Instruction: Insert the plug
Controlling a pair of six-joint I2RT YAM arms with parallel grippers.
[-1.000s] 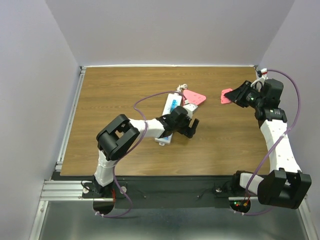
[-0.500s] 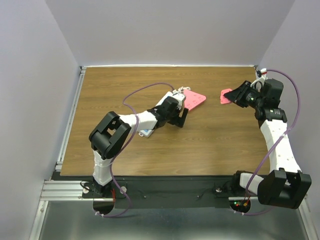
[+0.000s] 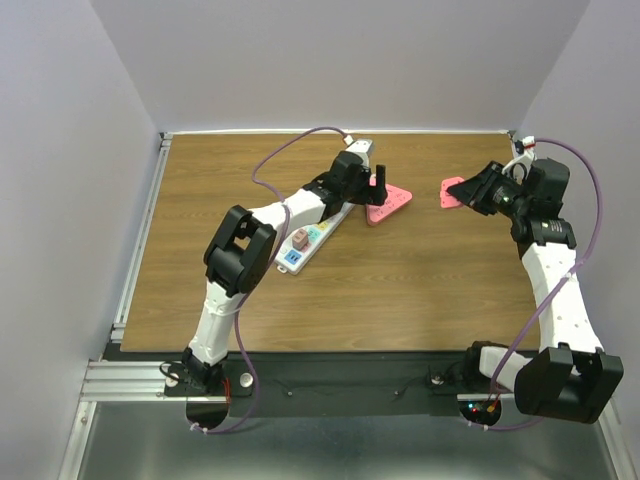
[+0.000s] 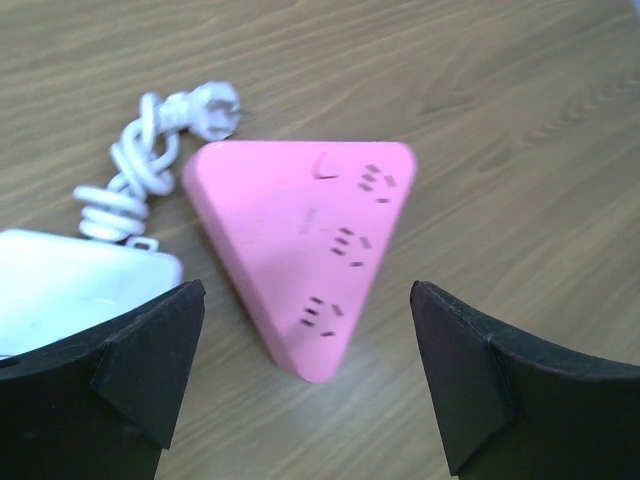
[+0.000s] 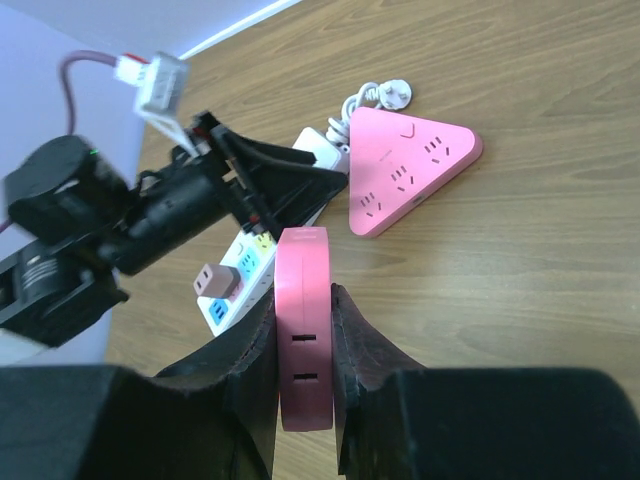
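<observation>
A pink triangular power strip [image 3: 390, 203] lies on the table; it also shows in the left wrist view [image 4: 305, 235] and the right wrist view [image 5: 408, 180]. The coiled white cord of a white strip ends in a white plug [image 4: 212, 110], lying loose just beyond it, also in the right wrist view [image 5: 393, 95]. My left gripper [image 3: 378, 190] is open and empty, hovering over the strip's near corner, its midpoint in the wrist view [image 4: 310, 385]. My right gripper [image 3: 470, 192] is shut on a second flat pink piece [image 5: 303, 340], held on edge above the table at the right [image 3: 452, 192].
A white power strip [image 3: 312, 237] with coloured sockets lies left of the pink one, under my left forearm. A brown adapter [image 5: 215, 282] is plugged into it. The table's back edge and walls are close behind both grippers.
My left arm has risen and moved towards the table's back edge, over the pink triangular strip. The white strip is still partly covered and lies shifted. The right arm has not moved.
</observation>
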